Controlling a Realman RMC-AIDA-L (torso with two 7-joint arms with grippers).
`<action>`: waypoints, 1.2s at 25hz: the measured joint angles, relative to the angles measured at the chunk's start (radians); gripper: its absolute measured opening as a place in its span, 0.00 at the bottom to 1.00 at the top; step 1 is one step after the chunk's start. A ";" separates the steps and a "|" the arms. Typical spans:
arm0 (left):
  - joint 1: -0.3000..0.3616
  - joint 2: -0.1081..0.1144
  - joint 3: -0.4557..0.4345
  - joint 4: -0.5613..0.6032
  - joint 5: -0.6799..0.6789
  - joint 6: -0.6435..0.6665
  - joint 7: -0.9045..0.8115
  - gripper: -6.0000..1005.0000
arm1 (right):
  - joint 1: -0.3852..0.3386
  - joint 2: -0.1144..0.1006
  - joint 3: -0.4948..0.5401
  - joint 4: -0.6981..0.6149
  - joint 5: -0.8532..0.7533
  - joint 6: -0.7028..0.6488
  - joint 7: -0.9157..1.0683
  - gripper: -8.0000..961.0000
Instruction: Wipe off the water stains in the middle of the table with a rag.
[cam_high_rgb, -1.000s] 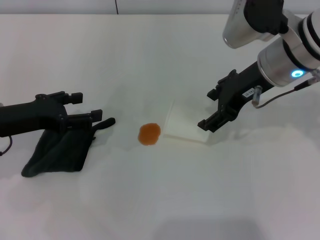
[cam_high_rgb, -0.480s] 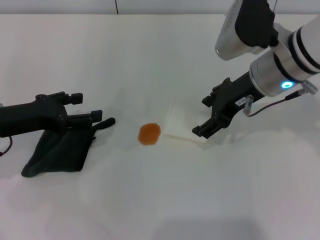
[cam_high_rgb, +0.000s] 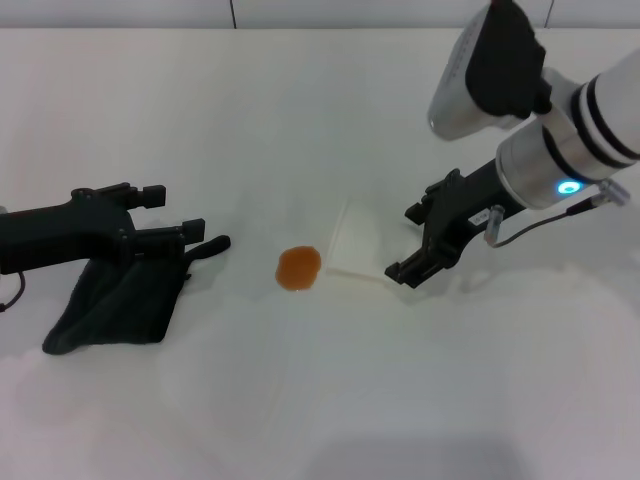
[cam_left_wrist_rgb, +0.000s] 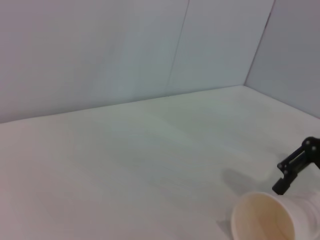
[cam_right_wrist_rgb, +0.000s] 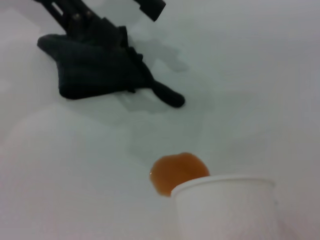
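Now right tool (cam_high_rgb: 428, 247) open at cup (cam_high_rgb: 362, 247), tipped

Bright even light, soft faint shadows

Lab-like: bare white table (cam_high_rgb: 300, 400), plain walls (cam_left_wrist_rgb: 100, 50)

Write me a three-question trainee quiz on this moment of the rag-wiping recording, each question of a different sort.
1. True or false: the rag already covers the orange-brown water stain.
2. Which gripper is at the white paper cup? A) left gripper B) right gripper C) neither
3. Fill in: the paper cup lies on its ____ on the table, mouth toward the stain.

Key
1. False: the rag is bunched under the left gripper, well apart from the stain.
2. B: its fingers flank the cup's base end, but it doesn't yet grip the cup.
3. side
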 joint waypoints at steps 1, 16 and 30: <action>0.000 0.000 0.000 0.000 0.000 0.000 0.000 0.86 | 0.000 0.000 0.000 0.000 0.000 0.000 0.000 0.88; 0.002 -0.002 0.000 -0.002 -0.001 0.000 -0.003 0.86 | -0.005 0.002 -0.086 0.002 -0.001 0.067 0.000 0.88; 0.007 -0.002 0.000 -0.002 -0.001 0.000 -0.003 0.86 | -0.003 0.002 -0.139 0.011 -0.008 0.109 0.000 0.88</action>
